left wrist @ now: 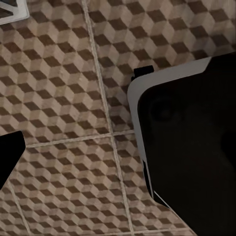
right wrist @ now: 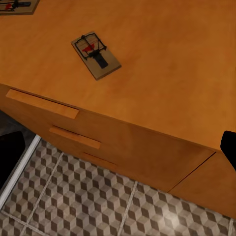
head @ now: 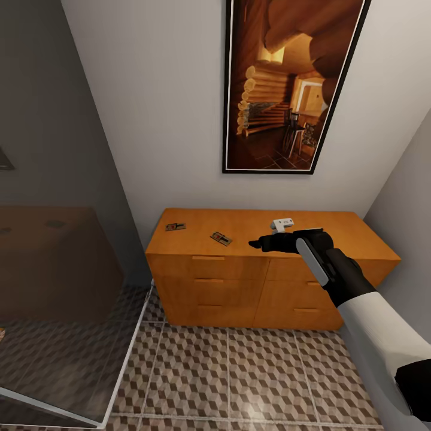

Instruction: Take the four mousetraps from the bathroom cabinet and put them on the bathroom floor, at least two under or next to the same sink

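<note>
Floor (head: 239, 377): nearest in the head view, from 8 o'clock across to 5 o'clock, square tiles printed with brown, beige and grey cubes, pale grout lines between them; the left wrist view (left wrist: 73, 98) looks onto the same pattern.
Shower glass (head: 60, 269): dark tinted panel at 9 o'clock, its pale lower edge running along the tiles.
Right arm (head: 371, 317): white sleeve and black wrist coming in from 4 o'clock, reaching over the front edge of the chest.
Right gripper (head: 256, 243): black, pointing toward 9 o'clock just above the wooden top; whether its fingers are spread or pressed together I cannot tell, and nothing is seen between them.
Left gripper: only dark and white casing shows in the left wrist view above the tiles; finger state cannot be told.
Cabinet (head: 209, 281): low, wide, orange-brown, standing on the tiles against the back wall, drawers in two columns with slim matching handles; the right wrist view (right wrist: 162, 59) shows its smooth top and the left column of drawer fronts.
Nearer mousetrap (head: 221, 239): lying flat on the top, near the front edge, just at 9 o'clock of the right gripper, apart from it; in the right wrist view (right wrist: 96, 55) a small wooden slab with dark metal and a red mark.
Farther mousetrap (head: 175, 227): flat on the top toward its left end.
White object (head: 282, 224): small, on the top behind the gripper; too small to identify.
Wall (head: 161, 108): plain pale grey, behind the chest.
Picture (head: 287, 84): dark-framed log interior at 12 o'clock, hanging above the chest.
</note>
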Robot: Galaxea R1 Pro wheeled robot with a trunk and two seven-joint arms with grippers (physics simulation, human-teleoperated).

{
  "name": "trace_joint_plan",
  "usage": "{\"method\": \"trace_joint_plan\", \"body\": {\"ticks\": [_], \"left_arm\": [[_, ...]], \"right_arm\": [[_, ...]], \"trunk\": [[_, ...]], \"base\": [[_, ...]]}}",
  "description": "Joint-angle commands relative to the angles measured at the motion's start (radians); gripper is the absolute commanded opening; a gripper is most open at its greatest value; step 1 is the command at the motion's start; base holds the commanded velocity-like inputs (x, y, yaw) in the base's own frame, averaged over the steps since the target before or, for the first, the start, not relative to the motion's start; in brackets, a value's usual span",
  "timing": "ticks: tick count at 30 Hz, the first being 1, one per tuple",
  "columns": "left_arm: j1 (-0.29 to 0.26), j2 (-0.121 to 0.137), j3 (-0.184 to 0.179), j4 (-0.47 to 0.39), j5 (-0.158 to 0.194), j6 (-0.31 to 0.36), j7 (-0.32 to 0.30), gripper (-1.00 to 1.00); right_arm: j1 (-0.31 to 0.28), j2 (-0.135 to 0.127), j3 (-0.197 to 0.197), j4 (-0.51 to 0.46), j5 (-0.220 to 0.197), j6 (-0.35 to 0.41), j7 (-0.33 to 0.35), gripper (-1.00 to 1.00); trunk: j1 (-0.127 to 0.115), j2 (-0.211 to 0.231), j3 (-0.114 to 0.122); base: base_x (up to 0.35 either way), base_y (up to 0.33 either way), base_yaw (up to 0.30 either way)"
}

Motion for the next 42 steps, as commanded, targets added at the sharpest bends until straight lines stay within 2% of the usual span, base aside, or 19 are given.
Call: {"method": "trace_joint_plan", "body": {"ticks": [1, 8, 28, 42], "left_arm": [[-0.001, -0.003, -0.011, 0.003, 0.008, -0.005, -0.002, 1.0], [-0.001, -0.013, -0.021, 0.003, 0.008, -0.005, -0.002, 1.0], [-0.001, -0.016, -0.023, 0.003, 0.008, -0.005, -0.003, 1.0], [-0.001, -0.016, -0.023, 0.002, 0.008, -0.005, -0.004, 1.0]], "right_arm": [[-0.001, -0.001, 0.001, -0.001, 0.006, 0.003, 0.006, 1.0], [-0.001, -0.001, 0.001, 0.0, 0.008, 0.003, 0.006, 1.0], [-0.001, -0.001, 0.001, 0.012, 0.008, 0.002, 0.006, 1.0], [-0.001, -0.003, 0.001, 0.013, 0.008, 0.002, 0.006, 1.0]], "trunk": [[0.001, -0.002, -0.002], [0.001, -0.002, -0.002], [0.001, -0.002, -0.002], [0.001, -0.002, -0.002]], "base": [[0.0, 0.0, 0.0], [0.0, 0.0, 0.0], [0.003, 0.0, 0.0], [0.159, 0.0, 0.0]]}}
